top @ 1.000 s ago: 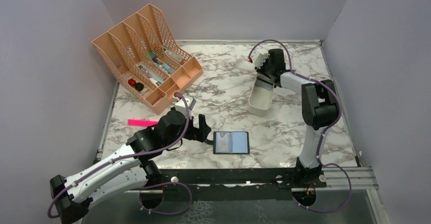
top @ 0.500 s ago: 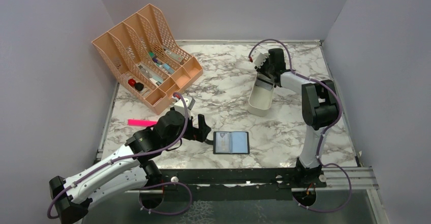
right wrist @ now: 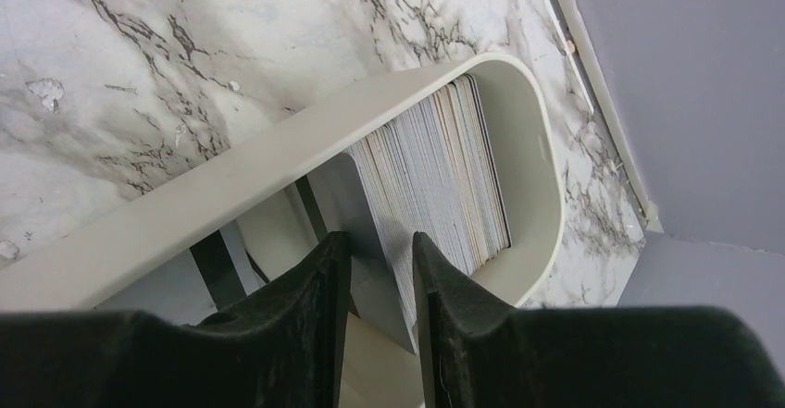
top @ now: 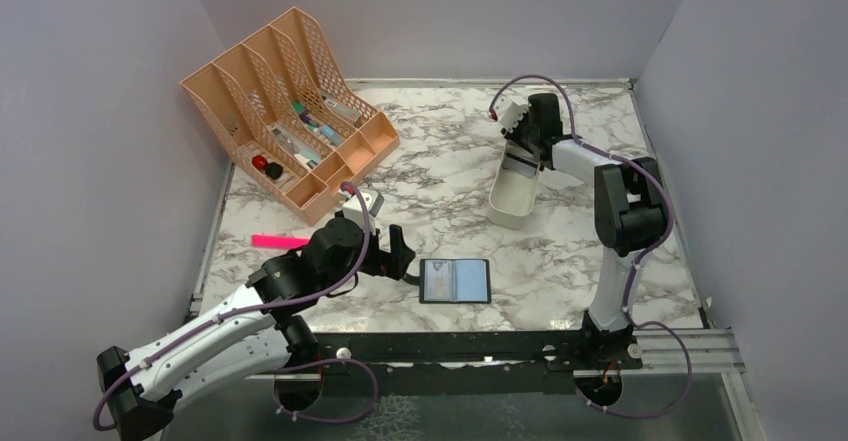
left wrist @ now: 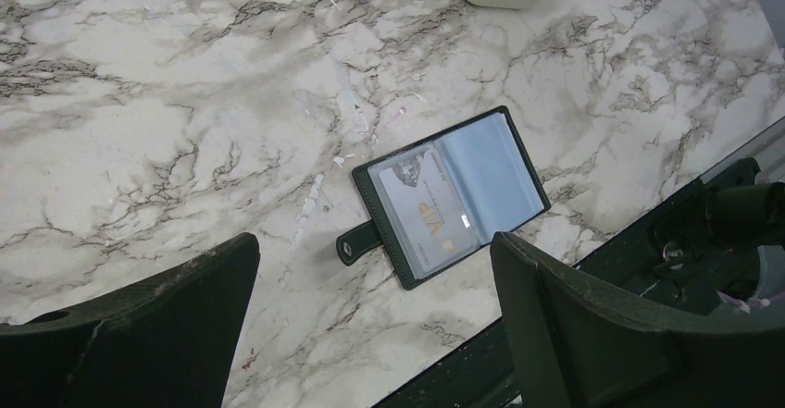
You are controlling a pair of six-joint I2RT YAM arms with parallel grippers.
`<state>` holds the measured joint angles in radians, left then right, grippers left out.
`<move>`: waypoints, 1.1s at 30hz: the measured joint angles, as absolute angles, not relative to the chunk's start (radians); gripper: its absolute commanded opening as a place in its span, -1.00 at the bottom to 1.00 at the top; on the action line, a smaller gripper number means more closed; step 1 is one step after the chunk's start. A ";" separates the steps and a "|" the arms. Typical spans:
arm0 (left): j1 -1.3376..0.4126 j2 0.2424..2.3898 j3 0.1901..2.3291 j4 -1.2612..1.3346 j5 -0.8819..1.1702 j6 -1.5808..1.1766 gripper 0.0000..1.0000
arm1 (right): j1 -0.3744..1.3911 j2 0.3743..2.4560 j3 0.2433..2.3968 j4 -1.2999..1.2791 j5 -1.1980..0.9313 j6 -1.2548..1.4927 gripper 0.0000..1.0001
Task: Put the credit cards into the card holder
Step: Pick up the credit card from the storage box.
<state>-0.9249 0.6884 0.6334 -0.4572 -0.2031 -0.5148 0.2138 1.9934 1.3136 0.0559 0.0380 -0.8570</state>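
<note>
Marble table [top: 440,161] — bin [right wrist: 231,181] packed with credit cards [right wrist: 454,172]; card holder [left wrist: 504,172] holds one.

Open tabletop [top: 440,176] around card holder [top: 455,281]

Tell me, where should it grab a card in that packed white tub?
Probably by the top edge of the end card, coming from above with one of the fingers on each flat face. The cards stand on edge, packed together in the tub, so only their upper edges are free.
</note>
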 measured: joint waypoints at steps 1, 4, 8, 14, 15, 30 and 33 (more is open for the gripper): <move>-0.925 0.688 0.633 -0.457 -0.203 -0.515 0.97 | 0.214 1.993 1.319 0.052 0.038 -0.856 -0.29; -0.925 0.691 0.633 -0.457 -0.203 -0.515 0.97 | 0.214 1.993 1.335 0.038 0.038 -0.855 -0.29; -0.925 0.695 0.633 -0.458 -0.203 -0.515 0.97 | 0.214 1.993 1.355 0.017 0.037 -0.853 -0.33; -0.925 0.695 0.633 -0.458 -0.203 -0.515 0.97 | 0.214 1.991 1.374 -0.019 0.032 -0.842 -0.74; -0.925 0.695 0.633 -0.458 -0.203 -0.515 0.97 | 0.214 1.989 1.375 -0.027 0.030 -0.841 -0.81; -0.925 0.695 0.633 -0.458 -0.203 -0.515 0.97 | 0.212 1.870 1.432 -0.232 -0.080 -0.750 -0.87; -0.925 0.695 0.633 -0.458 -0.203 -0.515 0.97 | 0.212 1.842 1.455 -0.276 -0.097 -0.709 -0.95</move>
